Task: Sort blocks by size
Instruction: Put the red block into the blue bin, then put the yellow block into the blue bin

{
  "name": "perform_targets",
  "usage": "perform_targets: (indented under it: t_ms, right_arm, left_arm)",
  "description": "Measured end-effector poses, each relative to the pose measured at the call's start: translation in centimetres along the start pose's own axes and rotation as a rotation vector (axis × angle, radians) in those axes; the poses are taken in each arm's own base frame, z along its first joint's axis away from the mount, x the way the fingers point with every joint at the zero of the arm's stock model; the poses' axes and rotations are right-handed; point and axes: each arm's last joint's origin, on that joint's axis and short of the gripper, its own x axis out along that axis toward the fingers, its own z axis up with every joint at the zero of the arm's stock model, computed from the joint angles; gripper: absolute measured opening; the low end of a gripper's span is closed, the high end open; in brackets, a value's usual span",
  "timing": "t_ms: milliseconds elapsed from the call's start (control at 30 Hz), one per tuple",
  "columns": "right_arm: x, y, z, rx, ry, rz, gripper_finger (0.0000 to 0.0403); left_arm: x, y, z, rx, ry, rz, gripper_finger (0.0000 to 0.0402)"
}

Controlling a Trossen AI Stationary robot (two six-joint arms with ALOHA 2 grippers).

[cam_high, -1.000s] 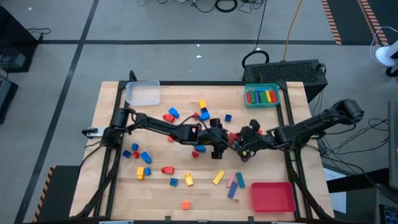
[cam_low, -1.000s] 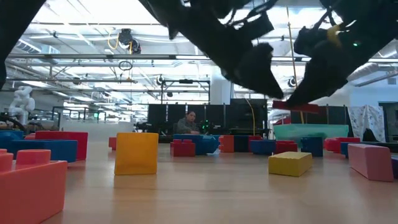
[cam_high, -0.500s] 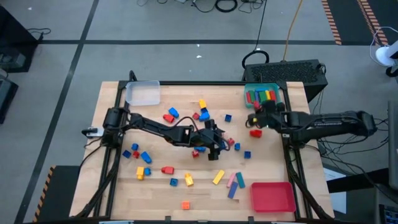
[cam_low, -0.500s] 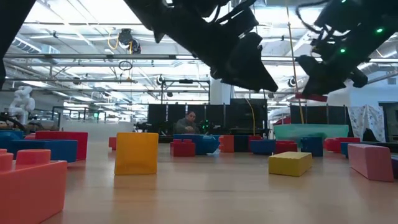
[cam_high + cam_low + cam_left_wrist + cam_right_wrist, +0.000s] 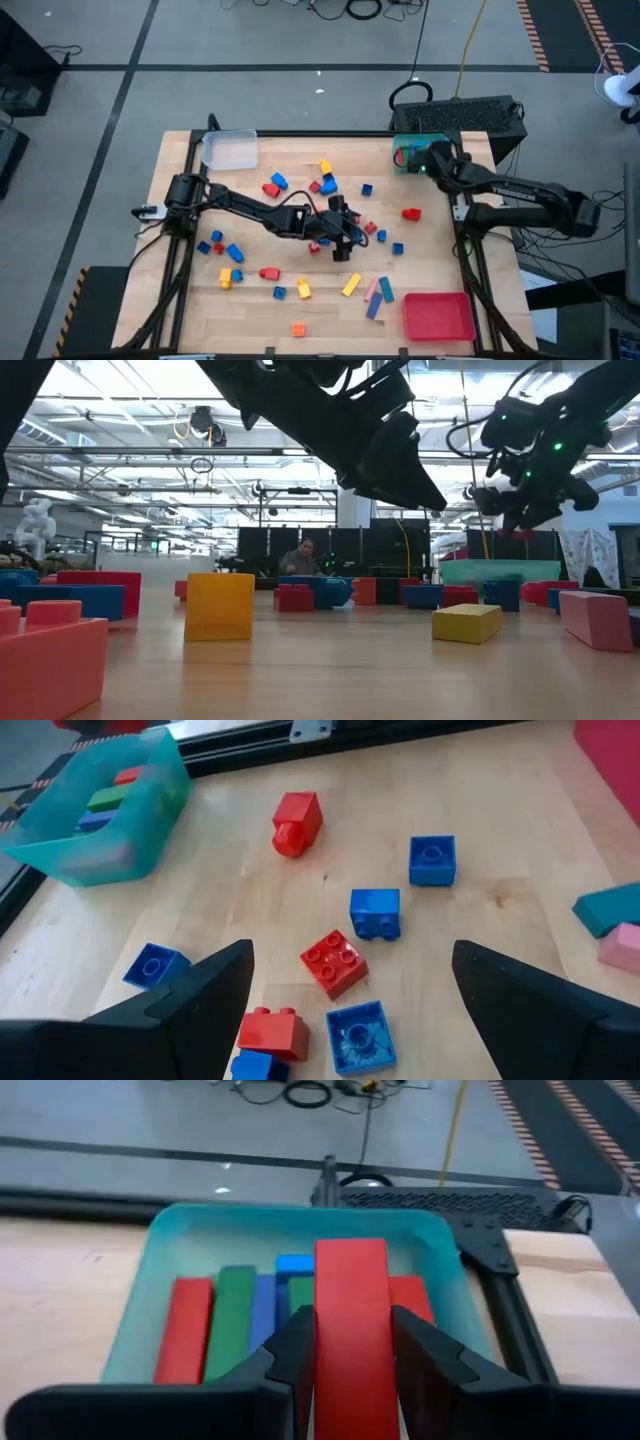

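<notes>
My right gripper [image 5: 424,160] is over the teal tray [image 5: 437,139] at the table's far right, shut on a long red bar [image 5: 350,1295]. The tray [image 5: 150,1295] holds red, green and blue bars lying side by side. My left gripper [image 5: 347,240] hangs open over the middle of the table. In the left wrist view its fingers stand wide on either side of a red square brick [image 5: 333,963], clear of it. Blue bricks [image 5: 375,912] and a red brick [image 5: 296,822] lie beyond it. My right gripper pinches the red bar by its two long sides [image 5: 322,1342] between its two fingers [image 5: 425,1350]. The bar runs along the fingers and sticks out past their tips. The fingers slant down toward the table's far edge. The bar is lifted clear above the teal tray.
A clear tray [image 5: 230,150] stands at the far left and a red tray [image 5: 438,316] at the near right. Loose blocks lie across the table's middle and near part, among them yellow, pink and blue bars [image 5: 372,291] and a red brick [image 5: 411,213].
My right gripper has swung from the middle of the table toward the far right, carrying the red bar, and has turned to point at the far edge. It now hangs over the teal tray. The bar stays in the hold, clear of the table.
</notes>
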Motion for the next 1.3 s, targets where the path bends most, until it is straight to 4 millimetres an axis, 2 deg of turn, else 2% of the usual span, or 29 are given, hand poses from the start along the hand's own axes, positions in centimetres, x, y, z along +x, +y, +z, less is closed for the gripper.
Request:
perform_targets:
  t_ms: [133, 400, 600, 833, 1000, 1100, 1300]
  right_arm:
    - [1.6, -0.1, 0.6, 0.002, 0.001, -0.043, 0.0093]
    - [4.9, -0.6, 0.5, -0.04, 0.08, -0.148, 0.0093]
    - [6.3, -0.7, 0.4, -0.056, 0.122, -0.143, 0.0108]
    - [6.1, -0.7, 0.8, -0.02, 0.092, -0.141, 0.0158]
    - [5.3, -0.8, 1.3, -0.025, 0.066, -0.103, 0.0179]
    - [4.3, -0.6, 1.5, -0.047, 0.079, 0.001, 0.0182]
    - [1.8, 0.9, 1.3, -0.11, 0.145, 0.357, 0.0173]
  left_arm:
    - [0.0, 0.0, 0.0, 0.001, 0.0, -0.001, 0.0342]
    - [0.0, 0.0, 0.0, 0.002, 0.002, 0.0, 0.0342]
    - [0.0, 0.0, 0.0, 0.002, 0.002, 0.001, 0.0342]
    - [0.0, 0.0, -0.1, 0.004, 0.011, 0.0, 0.0342]
    - [-0.4, -0.2, -0.7, 0.023, 0.092, -0.011, 0.0342]
    - [-1.1, -0.4, -1.0, 0.044, 0.163, -0.027, 0.0342]
    - [-1.7, -1.8, -1.3, 0.131, 0.207, -0.143, 0.0342]
